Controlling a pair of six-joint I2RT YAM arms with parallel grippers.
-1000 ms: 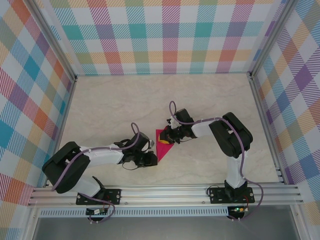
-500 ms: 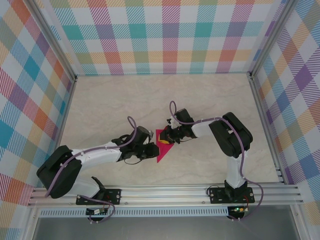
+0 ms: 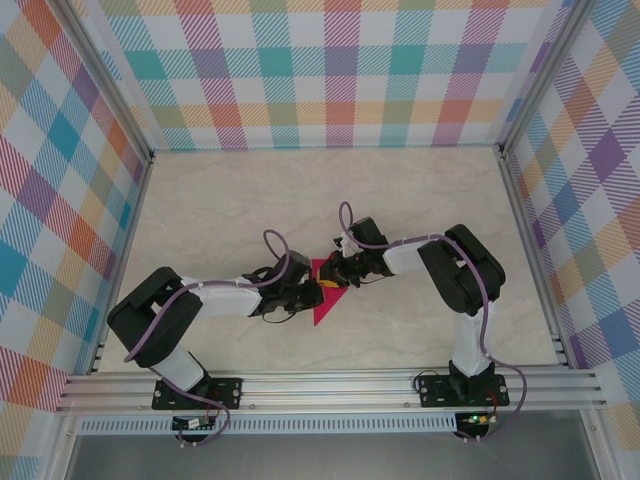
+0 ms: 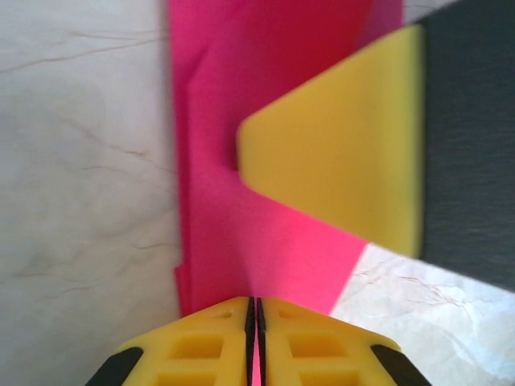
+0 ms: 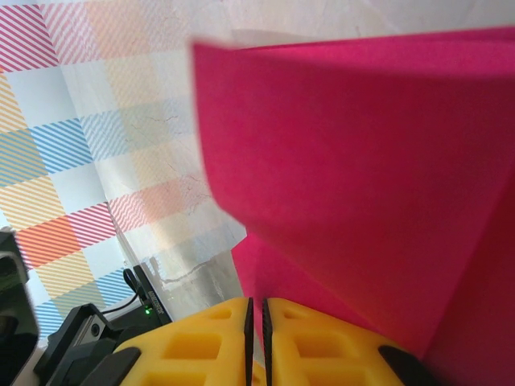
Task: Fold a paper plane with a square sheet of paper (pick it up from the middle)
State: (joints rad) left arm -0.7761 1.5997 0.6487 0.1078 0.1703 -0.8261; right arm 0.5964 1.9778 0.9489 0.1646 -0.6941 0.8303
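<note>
The square sheet of paper (image 3: 325, 298) is magenta-pink and folded into a narrow triangle near the table's middle. My left gripper (image 3: 307, 293) meets it from the left, my right gripper (image 3: 336, 276) from the upper right. In the left wrist view the folded paper (image 4: 241, 161) runs up from my left gripper (image 4: 255, 301), whose jaws are shut with a sliver of pink between them. One yellow finger (image 4: 338, 145) of the right gripper presses on the paper there. In the right wrist view the paper (image 5: 362, 161) rises as a flap from my right gripper (image 5: 256, 301), slightly open at its edge.
The marble-look table (image 3: 250, 200) is walled by checked panels (image 3: 340, 70) on three sides. An aluminium rail (image 3: 330, 385) with both arm bases runs along the near edge. The left arm's elbow (image 3: 160, 315) lies low at the near left.
My left gripper has moved up and right to the paper's left edge and closed on it. The left elbow swung outward, then in again. The right arm and the paper have stayed put.
</note>
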